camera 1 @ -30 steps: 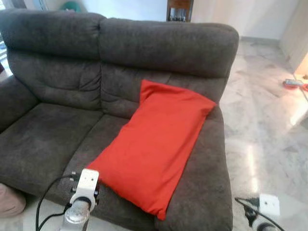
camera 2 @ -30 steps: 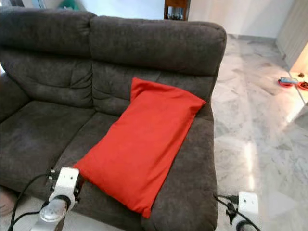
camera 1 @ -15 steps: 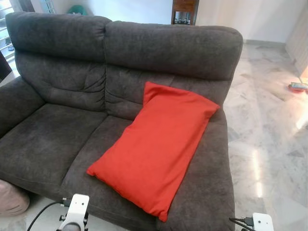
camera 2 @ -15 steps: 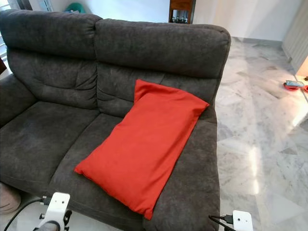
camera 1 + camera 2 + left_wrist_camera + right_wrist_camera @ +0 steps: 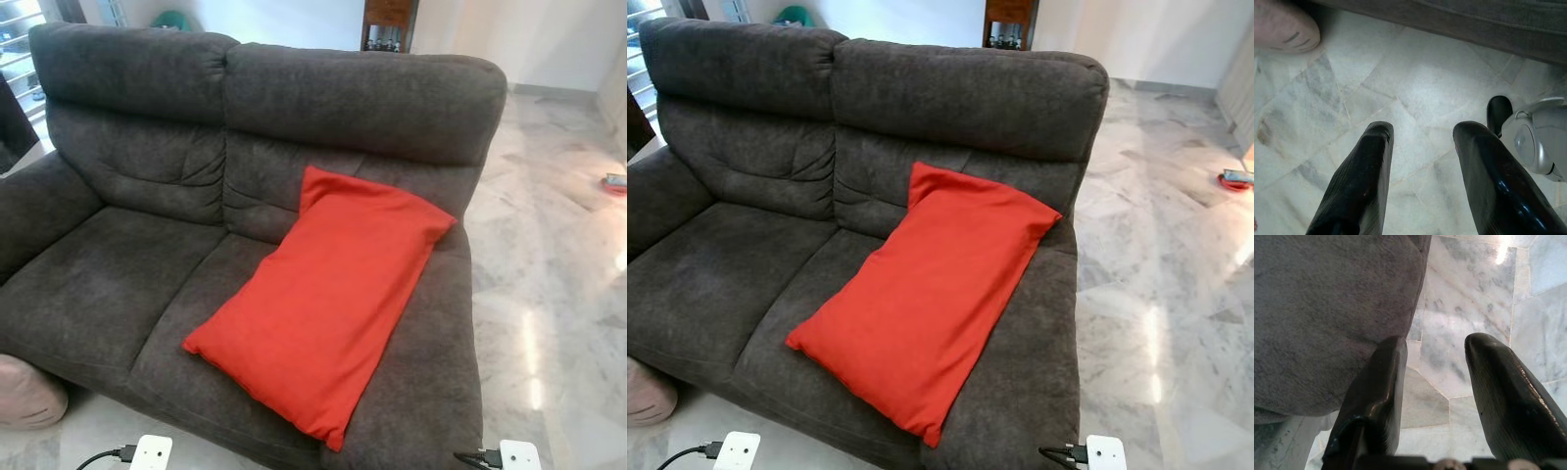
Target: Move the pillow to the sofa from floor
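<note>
Left eye view: the red pillow (image 5: 328,299) lies diagonally on the sofa (image 5: 127,284)'s right seat, its far corner propped against the backrest. Left wrist view: left gripper (image 5: 1420,171), jaws spread, empty over floor (image 5: 1425,88). Right wrist view: right gripper (image 5: 1442,391) likewise spread, beside the sofa's corner.
</note>
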Tool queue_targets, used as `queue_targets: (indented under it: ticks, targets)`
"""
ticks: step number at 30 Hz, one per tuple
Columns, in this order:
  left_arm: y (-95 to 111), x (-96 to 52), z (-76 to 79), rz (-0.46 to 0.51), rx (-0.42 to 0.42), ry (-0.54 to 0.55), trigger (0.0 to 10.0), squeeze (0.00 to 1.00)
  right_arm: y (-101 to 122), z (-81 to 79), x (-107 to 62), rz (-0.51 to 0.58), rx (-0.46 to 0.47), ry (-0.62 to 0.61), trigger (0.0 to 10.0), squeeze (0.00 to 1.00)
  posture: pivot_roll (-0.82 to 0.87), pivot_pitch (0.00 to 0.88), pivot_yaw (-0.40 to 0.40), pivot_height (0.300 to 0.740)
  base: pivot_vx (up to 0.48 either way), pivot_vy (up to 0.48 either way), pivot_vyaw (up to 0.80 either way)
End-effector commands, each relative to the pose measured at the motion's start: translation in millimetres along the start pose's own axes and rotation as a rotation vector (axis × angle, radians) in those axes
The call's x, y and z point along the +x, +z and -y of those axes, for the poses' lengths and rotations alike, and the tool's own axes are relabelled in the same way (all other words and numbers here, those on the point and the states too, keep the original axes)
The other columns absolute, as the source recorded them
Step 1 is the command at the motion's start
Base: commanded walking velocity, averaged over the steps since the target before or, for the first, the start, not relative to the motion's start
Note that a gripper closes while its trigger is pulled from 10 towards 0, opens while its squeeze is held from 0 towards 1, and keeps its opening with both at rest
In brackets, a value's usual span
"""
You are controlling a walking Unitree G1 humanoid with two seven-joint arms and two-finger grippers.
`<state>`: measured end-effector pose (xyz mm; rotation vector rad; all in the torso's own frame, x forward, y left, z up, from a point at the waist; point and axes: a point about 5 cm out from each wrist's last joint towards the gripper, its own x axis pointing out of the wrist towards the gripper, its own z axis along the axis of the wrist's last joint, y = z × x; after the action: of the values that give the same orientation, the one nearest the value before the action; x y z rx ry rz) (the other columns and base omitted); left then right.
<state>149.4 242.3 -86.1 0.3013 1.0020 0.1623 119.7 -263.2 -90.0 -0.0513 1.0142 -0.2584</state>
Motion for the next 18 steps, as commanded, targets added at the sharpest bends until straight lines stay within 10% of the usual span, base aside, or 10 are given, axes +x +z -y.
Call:
queue_targets:
  ticks: [1, 18]
  targets:
    - [4.7, 1.2, -5.3, 0.017, -0.001, 0.013, 10.0, 0.0, -2.4, 7.3, -1.0, -0.01, 0.006, -0.032, 10.0, 0.0, 0.1, 0.026, -0.006, 0.74, 0.0, 0.0, 0.0]
    - [4.8, 1.0, -2.2, 0.028, 0.002, 0.003, 10.0, 0.0, -10.0, 0.9, -2.0, -0.033, 0.039, -0.027, 10.0, 0.0, 0.1, 0.031, -0.007, 0.74, 0.0, 0.0, 0.0]
